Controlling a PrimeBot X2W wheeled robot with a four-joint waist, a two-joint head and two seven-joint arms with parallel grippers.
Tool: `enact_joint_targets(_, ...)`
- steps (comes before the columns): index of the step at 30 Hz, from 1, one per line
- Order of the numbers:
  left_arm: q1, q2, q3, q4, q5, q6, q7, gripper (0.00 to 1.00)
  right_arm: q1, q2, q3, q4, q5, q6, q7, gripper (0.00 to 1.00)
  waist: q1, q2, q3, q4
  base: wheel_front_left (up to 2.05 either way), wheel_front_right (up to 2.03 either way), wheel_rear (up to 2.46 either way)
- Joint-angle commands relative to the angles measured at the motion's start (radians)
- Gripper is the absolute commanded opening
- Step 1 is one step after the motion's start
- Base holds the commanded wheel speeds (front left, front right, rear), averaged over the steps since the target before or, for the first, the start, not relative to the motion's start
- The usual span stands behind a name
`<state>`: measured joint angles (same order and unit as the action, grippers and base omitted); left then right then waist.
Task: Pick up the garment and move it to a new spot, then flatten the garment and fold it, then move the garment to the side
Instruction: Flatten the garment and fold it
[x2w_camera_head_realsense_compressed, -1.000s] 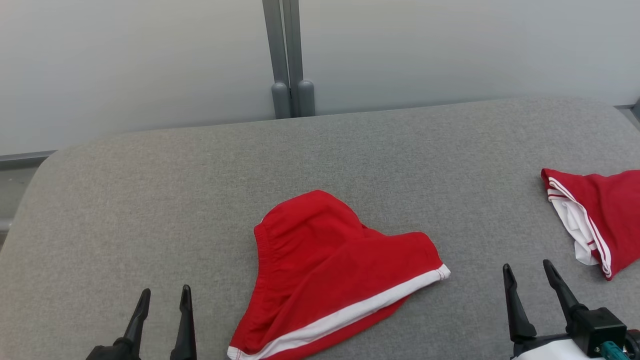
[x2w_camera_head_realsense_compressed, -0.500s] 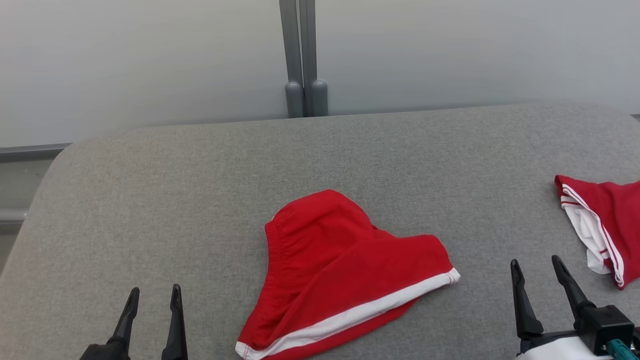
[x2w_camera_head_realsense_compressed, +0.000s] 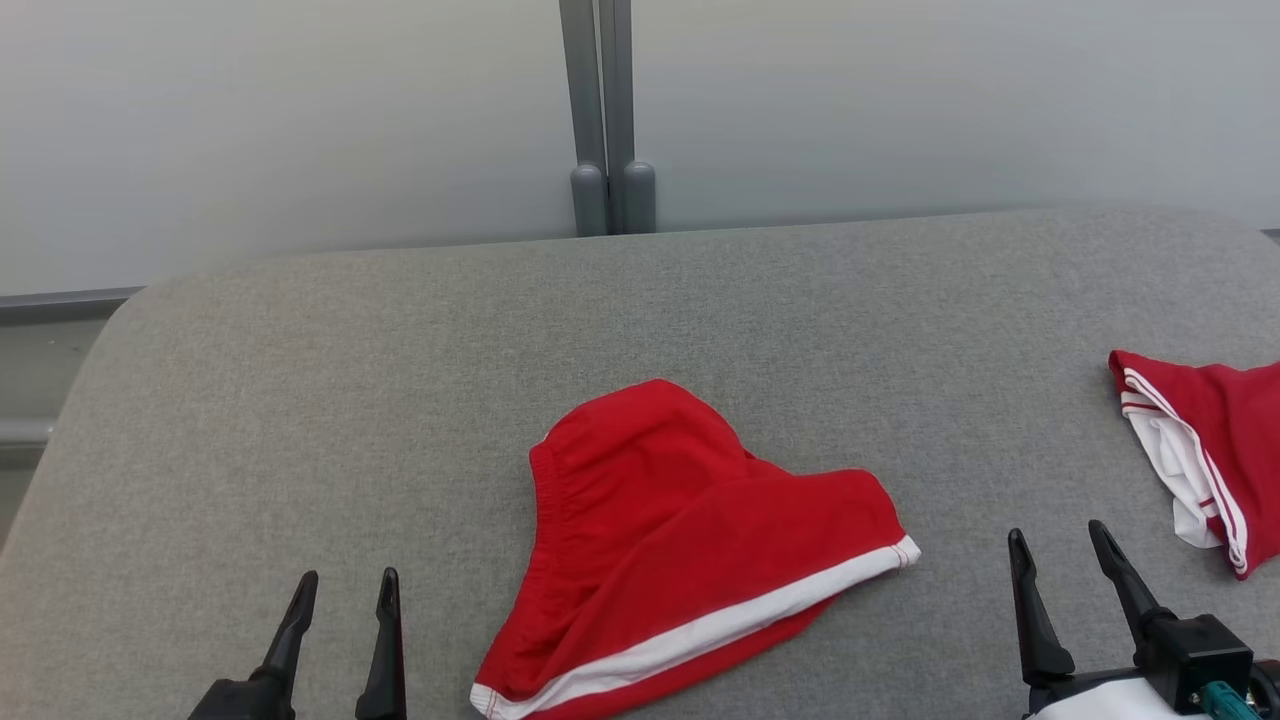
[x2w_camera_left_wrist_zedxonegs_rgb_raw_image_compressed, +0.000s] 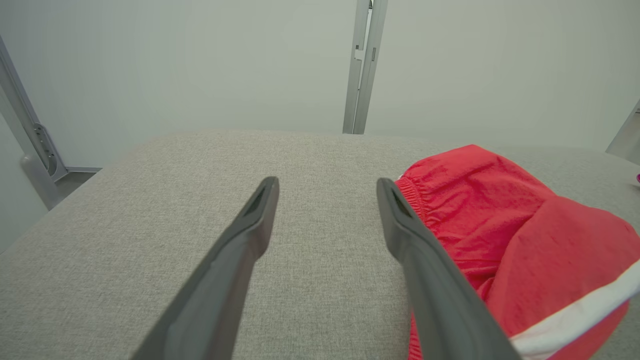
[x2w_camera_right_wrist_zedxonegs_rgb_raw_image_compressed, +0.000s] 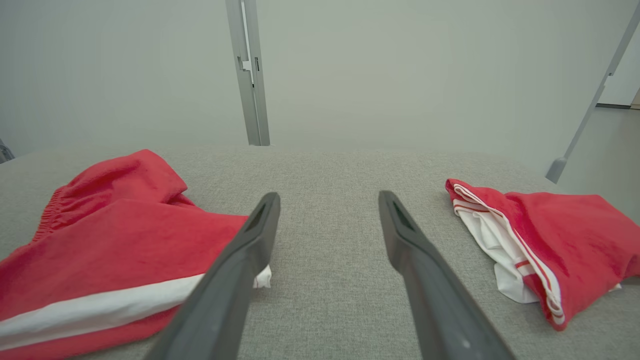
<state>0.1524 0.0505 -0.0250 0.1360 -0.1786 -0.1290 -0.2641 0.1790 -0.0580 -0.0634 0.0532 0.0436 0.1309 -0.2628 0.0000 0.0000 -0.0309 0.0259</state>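
A red garment (x2w_camera_head_realsense_compressed: 680, 540) with a white hem stripe lies crumpled in the middle of the grey padded table (x2w_camera_head_realsense_compressed: 400, 400). My left gripper (x2w_camera_head_realsense_compressed: 347, 580) stands open at the lower left, a short way left of the garment, touching nothing. In the left wrist view the garment (x2w_camera_left_wrist_zedxonegs_rgb_raw_image_compressed: 505, 220) lies just right of my open left gripper (x2w_camera_left_wrist_zedxonegs_rgb_raw_image_compressed: 327, 185). My right gripper (x2w_camera_head_realsense_compressed: 1056, 535) is open at the lower right, clear of the cloth. In the right wrist view the garment (x2w_camera_right_wrist_zedxonegs_rgb_raw_image_compressed: 125, 220) lies to the left of the open right gripper (x2w_camera_right_wrist_zedxonegs_rgb_raw_image_compressed: 328, 197).
A second red garment (x2w_camera_head_realsense_compressed: 1210, 450) with white lining and stripes lies at the table's right edge, also seen on the right as the second garment (x2w_camera_right_wrist_zedxonegs_rgb_raw_image_compressed: 550, 235). A grey post (x2w_camera_head_realsense_compressed: 600, 120) and pale wall stand behind the table. The table's left corner is rounded.
The head camera turned a little early on, shifting the picture. Since then my left gripper has edged right towards the garment and my right gripper slightly left. Both garments lie as before.
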Motion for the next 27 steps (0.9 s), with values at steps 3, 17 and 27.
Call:
enact_joint_targets(3, -0.007, 0.002, -0.001, 0.005, -0.004, -0.003, 0.000, 1.00, -0.004, 0.000, -0.002, 0.002, 0.005, 0.000, -0.003, 1.00, 0.0000, 0.0000, 0.002, 0.000, 0.00, 0.00, 0.00)
enact_joint_targets(17, -0.027, 0.146, -0.195, 0.072, -0.194, -0.003, 0.166, 1.00, -0.068, -0.124, 0.191, 0.136, 0.097, 0.000, -0.002, 1.00, 0.0000, 0.0000, 0.009, 0.013, 0.00, 0.00, 0.00)
enact_joint_targets(27, -0.050, 0.271, -0.359, -0.034, -0.403, -0.002, 0.474, 1.00, -0.260, -0.225, 0.362, 0.371, 0.173, 0.000, 0.078, 1.00, 0.0000, 0.0000, 0.070, 0.046, 0.00, 0.00, 0.00)
